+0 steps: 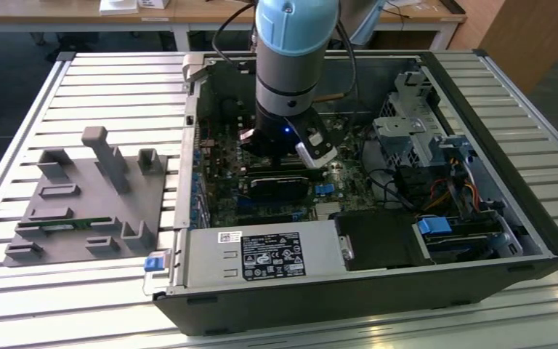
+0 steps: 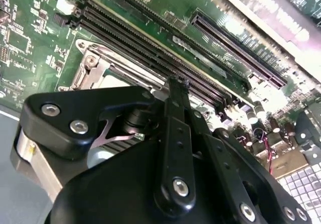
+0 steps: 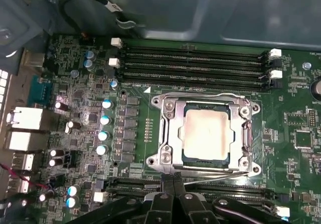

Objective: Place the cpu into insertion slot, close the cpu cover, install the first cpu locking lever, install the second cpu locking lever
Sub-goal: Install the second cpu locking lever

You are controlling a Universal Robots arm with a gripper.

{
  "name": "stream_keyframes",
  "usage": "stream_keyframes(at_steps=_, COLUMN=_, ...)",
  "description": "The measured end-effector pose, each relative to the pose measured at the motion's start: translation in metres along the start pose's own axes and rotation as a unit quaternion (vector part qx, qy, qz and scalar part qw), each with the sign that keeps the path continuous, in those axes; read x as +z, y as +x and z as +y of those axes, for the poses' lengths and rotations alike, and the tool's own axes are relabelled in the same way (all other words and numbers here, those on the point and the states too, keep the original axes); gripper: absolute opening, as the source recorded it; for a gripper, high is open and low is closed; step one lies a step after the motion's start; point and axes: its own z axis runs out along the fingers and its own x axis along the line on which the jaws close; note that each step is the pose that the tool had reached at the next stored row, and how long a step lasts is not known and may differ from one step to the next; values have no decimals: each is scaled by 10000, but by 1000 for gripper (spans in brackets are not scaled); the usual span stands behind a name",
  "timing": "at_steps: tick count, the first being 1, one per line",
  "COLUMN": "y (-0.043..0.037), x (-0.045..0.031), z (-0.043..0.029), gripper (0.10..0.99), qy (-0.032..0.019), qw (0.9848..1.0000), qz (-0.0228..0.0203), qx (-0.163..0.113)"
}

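- First wrist view puts the cpu (image 3: 206, 134) right of frame centre, its dull silver top lying flat inside the insertion slot (image 3: 173, 133) on the green motherboard (image 3: 135, 73)
- The cpu cover (image 3: 247, 133), a thin silver frame, lies down around the chip with its window over the metal top, so the placing and the cover step look finished
- Along the lower edge of the socket a thin silver locking lever (image 3: 220, 173) runs across the frame, with the gripper (image 3: 173, 186) right at it, bottom centre of the picture
- The black fingertips (image 3: 167, 183) stand close together with almost no gap; whether they actually pinch the lever wire I cannot tell for sure, but they read as drawn together
- In the second wrist view the gripper (image 2: 176, 83) sits at frame centre, its tips at the socket's rim, with the long black memory slots (image 2: 150, 48) running diagonally just beyond
- In the exterior view the arm (image 1: 293, 65) comes down from the top centre into the open computer case (image 1: 473, 240), which lies on the slatted tabletop (image 1: 85, 87); a grey fixture block (image 1: 85, 196) sits at the left of the frame, well apart
- My judgement: the step in hand is the first locking lever
- The next move calls for a steady push that carries the lever down and sideways under its catch, without the tips slipping off the thin wire or scraping the board
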Motion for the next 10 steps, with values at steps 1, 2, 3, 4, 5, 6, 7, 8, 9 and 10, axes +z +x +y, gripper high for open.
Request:
stream_keyframes(at_steps=1, y=3, x=-2, z=-8, gripper=106, qy=-31, qw=10000, qz=-1, qx=-1)
stream_keyframes(at_steps=2, y=9, x=-3, z=-12, gripper=106, qy=-61, qw=10000, qz=-3, qx=0)
stream_keyframes(at_steps=3, y=17, x=-3, z=-15, gripper=106, qy=-89, qw=10000, qz=-4, qx=0)
stream_keyframes(at_steps=4, y=30, x=-2, z=-18, gripper=106, qy=-115, qw=9999, qz=-6, qx=-1)
stream_keyframes(at_steps=5, y=47, x=1, z=-20, gripper=106, qy=-137, qw=9999, qz=-8, qx=-1)
stream_keyframes(at_steps=6, y=67, x=6, z=-24, gripper=106, qy=-156, qw=9999, qz=-12, qx=-2)
stream_keyframes(at_steps=7, y=83, x=13, z=-30, gripper=106, qy=-171, qw=9999, qz=-14, qx=-2)
stream_keyframes(at_steps=8, y=90, x=22, z=-37, gripper=106, qy=-184, qw=9998, qz=-16, qx=-2)
stream_keyframes(at_steps=9, y=128, x=71, z=-74, gripper=106, qy=-324, qw=9995, qz=-23, qx=-4)
stream_keyframes(at_steps=10, y=130, x=80, z=-76, gripper=106, qy=-336, qw=9994, qz=-24, qx=-4)
